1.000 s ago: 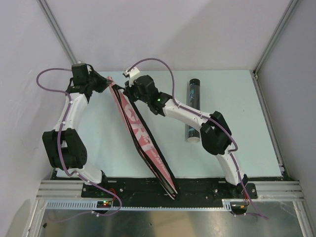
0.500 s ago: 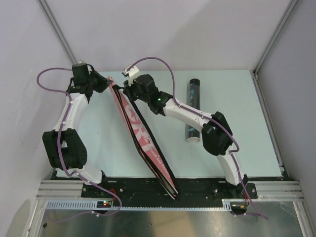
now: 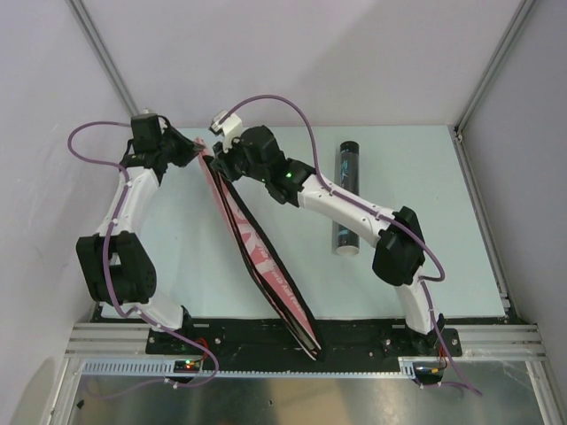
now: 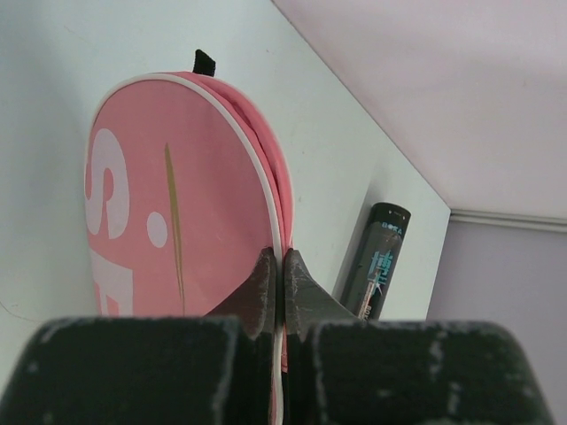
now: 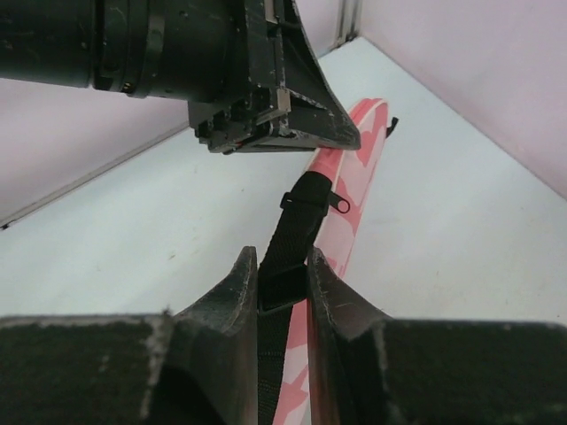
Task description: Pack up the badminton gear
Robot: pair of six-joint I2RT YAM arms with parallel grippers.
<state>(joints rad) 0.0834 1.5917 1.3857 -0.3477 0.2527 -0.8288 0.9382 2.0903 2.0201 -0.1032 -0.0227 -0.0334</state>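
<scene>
Case (image 3: 254, 251) of pink cloth stands on its long edge on the table (image 3: 425, 221), running from near the arm bases slantwise up to the far left. At the far end, the left gripper (image 3: 197, 150) is clamped on the rim. The right gripper (image 3: 219, 163) sits just beside it on the right, at the same end. The tube (image 3: 345, 195) lies flat, well apart to the right.

The left wrist view shows that grip up close. There the left gripper (image 4: 276, 261) has its fingers pressed together on the white piping of the case (image 4: 177, 204), with no gap between them. That view also shows the rounded pink face, large white letters, a small black tab at the top, and the tube (image 4: 381, 257) beyond, black with a printed label.

The right wrist view shows the strap (image 5: 297, 226). It is black webbing with a buckle, and it runs up from between the fingers of the right gripper (image 5: 282, 258) towards the case (image 5: 350, 173). Those fingers stand narrow, with the strap filling the space between them. Whether they press on it cannot be told. The left gripper (image 5: 266, 97) hangs above, its tips on the case's edge.

From overhead, the case looks thin, with black trim along the top.
</scene>
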